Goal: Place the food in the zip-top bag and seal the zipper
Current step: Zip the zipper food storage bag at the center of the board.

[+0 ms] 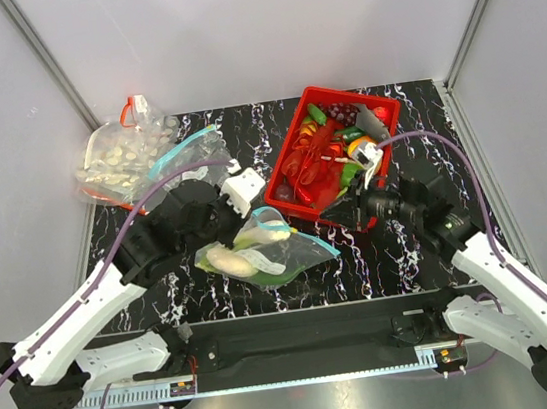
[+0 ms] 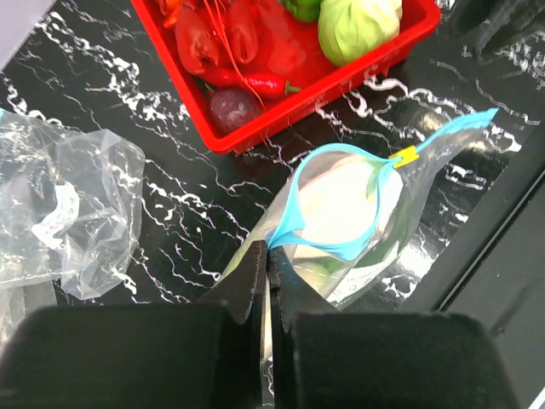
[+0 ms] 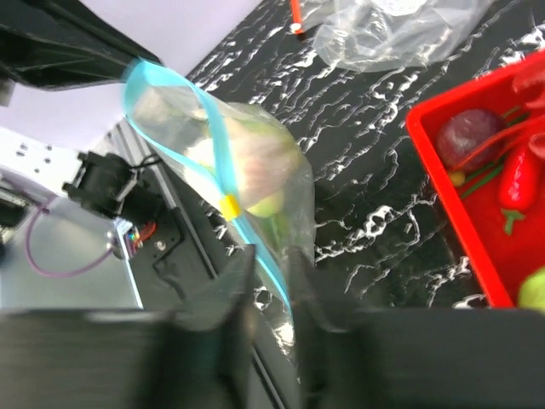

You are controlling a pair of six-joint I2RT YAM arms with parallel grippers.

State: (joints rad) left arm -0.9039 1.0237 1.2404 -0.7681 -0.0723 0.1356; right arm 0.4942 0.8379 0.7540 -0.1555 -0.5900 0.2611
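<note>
Seen from above, the zip-top bag point(image 1: 265, 254) is held up above the counter point(image 1: 363, 268) close to its near edge, about midway along and just in front of the red basket point(image 1: 289, 147). The food point(image 1: 236, 262), pale pieces with a little green, is already inside. The bag's long axis runs roughly along the near edge. Its mouth, edged by the zipper point(image 1: 321, 244), faces far-right toward the basket. The left gripper point(image 1: 238, 221) meets the left end of the zipper, and the right gripper point(image 1: 348, 221) sits by the right end.

In the left wrist view, the left gripper is clenched on the very end of the teal strip, jaws flat together. Ahead of it the strip opens into a wide loop and rejoins at a yellow tab point(image 2: 406, 156), so the mouth gapes.

The right wrist view is blurred. The right gripper there is released: its fingers point(image 3: 234, 285) stand apart with the strip passing between them, near the tab, and they pinch nothing.

Sealing looks like the step in hand. To do it well, the left should probably hold its end firmly so the strip stays taut. The right would then close squarely across both tracks and run straight along the strip toward the left, keeping level so the crinkly film does not bunch or pull free.
</note>
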